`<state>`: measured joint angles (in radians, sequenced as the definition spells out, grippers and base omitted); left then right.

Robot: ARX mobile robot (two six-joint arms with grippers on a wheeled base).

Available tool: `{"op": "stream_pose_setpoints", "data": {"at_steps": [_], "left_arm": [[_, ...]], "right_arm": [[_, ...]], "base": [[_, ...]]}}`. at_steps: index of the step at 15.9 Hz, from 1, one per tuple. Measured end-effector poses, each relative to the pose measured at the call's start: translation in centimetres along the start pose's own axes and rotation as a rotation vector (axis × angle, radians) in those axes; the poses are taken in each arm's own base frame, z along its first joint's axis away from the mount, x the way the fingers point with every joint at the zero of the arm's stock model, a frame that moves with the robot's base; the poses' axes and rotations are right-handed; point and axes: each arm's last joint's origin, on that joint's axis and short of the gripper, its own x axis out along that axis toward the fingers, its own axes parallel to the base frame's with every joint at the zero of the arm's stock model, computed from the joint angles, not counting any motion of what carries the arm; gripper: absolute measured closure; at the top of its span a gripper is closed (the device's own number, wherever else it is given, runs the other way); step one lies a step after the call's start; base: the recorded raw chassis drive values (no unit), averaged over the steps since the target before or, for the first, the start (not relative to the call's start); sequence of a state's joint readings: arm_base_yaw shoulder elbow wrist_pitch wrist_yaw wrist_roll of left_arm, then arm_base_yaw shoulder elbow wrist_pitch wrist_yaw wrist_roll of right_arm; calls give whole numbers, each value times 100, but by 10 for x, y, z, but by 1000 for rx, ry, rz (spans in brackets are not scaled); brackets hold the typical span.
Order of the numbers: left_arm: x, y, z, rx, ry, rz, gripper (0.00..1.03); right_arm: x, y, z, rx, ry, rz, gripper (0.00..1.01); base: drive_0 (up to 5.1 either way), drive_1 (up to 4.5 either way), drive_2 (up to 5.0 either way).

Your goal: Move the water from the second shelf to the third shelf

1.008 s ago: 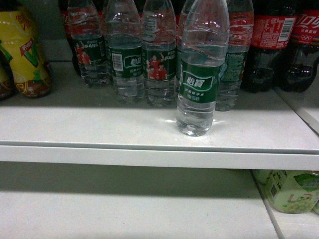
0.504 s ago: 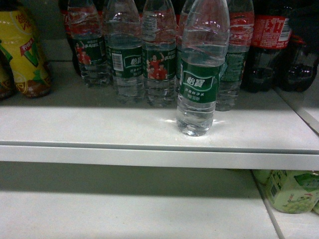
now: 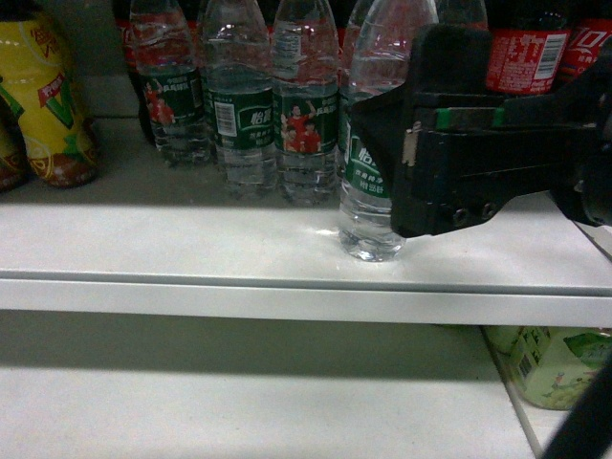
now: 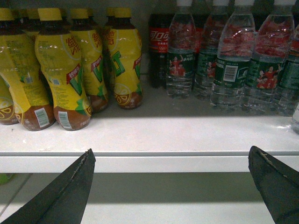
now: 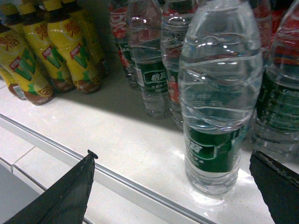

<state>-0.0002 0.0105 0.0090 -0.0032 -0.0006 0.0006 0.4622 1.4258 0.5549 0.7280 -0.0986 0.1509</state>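
While the right gripper holds its jaws spread apart, the water stands upright, neck up, between them.

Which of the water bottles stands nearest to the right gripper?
The water bottle standing alone near the shelf's front edge, ahead of the back row, between the right gripper's fingers.

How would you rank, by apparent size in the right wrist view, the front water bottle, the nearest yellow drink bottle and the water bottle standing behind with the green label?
1. front water bottle, partly because it is nearest the camera.
2. water bottle behind.
3. yellow drink bottle.
The last two look close, and both are cropped, so that order is unsure.
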Motion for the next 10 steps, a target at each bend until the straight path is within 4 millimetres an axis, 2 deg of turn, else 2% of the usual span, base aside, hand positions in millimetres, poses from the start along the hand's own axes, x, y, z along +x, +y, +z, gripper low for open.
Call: {"op": "stream_pose_setpoints", "data": {"at_steps": [3, 10], "left_arm": [[0, 0, 0, 0, 0, 0, 5], [0, 0, 0, 0, 0, 0, 5]], "right_arm": [[26, 2, 3, 44, 81, -40, 3], [47, -2, 0, 119, 129, -116, 3]], "base": [[0, 0, 0], [0, 0, 0]]}}
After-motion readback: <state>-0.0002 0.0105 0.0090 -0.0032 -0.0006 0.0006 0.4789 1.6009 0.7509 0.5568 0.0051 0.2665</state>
